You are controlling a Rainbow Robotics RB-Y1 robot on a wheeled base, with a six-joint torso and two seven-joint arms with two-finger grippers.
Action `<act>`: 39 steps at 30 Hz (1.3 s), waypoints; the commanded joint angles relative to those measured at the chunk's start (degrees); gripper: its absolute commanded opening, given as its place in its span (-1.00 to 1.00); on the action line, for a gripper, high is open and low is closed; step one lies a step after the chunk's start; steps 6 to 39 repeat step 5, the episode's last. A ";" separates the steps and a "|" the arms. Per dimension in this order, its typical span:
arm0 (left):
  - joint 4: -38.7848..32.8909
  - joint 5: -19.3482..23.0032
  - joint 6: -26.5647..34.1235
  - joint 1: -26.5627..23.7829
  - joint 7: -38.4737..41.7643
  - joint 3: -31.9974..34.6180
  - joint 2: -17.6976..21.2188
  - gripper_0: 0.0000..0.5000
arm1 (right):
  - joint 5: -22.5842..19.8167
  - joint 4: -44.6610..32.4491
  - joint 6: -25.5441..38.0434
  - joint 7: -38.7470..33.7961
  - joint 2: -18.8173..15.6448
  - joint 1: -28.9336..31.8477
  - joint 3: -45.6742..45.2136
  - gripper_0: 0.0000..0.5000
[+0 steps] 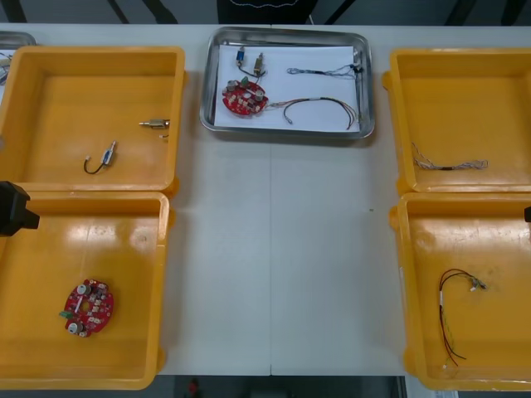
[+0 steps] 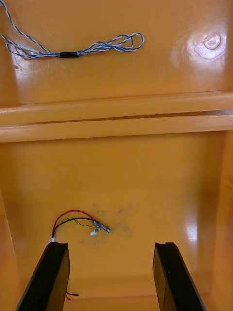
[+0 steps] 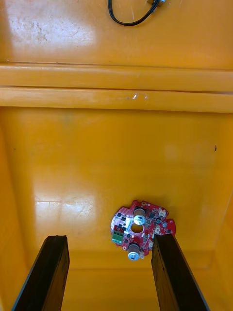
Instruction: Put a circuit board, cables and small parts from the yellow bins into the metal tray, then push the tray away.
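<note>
The metal tray, white inside, stands at the table's far middle. In it lie a red circuit board, small metal parts, a blue and white cable and a dark cable. My left gripper hangs open over the near left bin, above another red circuit board that lies close to one finger. My right gripper hangs open over the near right bin, above a red and yellow cable. Neither holds anything.
The far left yellow bin holds a black cable and a small metal part. The far right bin holds a twisted blue and white cable. My left arm's black end shows at the table's left edge.
</note>
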 commanded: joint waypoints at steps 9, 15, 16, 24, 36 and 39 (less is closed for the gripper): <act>-1.34 -0.51 -0.52 0.92 -3.85 1.49 1.74 1.00 | -0.45 -0.46 0.17 1.65 -2.15 0.81 -1.32 1.00; -1.34 -0.51 -0.52 0.92 -3.85 1.49 1.74 1.00 | -0.45 -0.46 0.17 1.65 -2.15 0.81 -1.32 1.00; -1.34 -0.51 -0.52 0.92 -3.85 1.49 1.74 1.00 | -0.45 -0.46 0.17 1.65 -2.15 0.81 -1.32 1.00; -1.34 -0.51 -0.52 0.92 -3.85 1.49 1.74 1.00 | -0.45 -0.46 0.17 1.65 -2.15 0.81 -1.32 1.00; -1.34 -0.51 -0.52 0.92 -3.85 1.49 1.74 1.00 | -0.45 -0.46 0.17 1.65 -2.15 0.81 -1.32 1.00; -1.34 -0.51 -0.52 0.92 -3.85 1.49 1.74 1.00 | -0.45 -0.46 0.17 1.65 -2.15 0.81 -1.32 1.00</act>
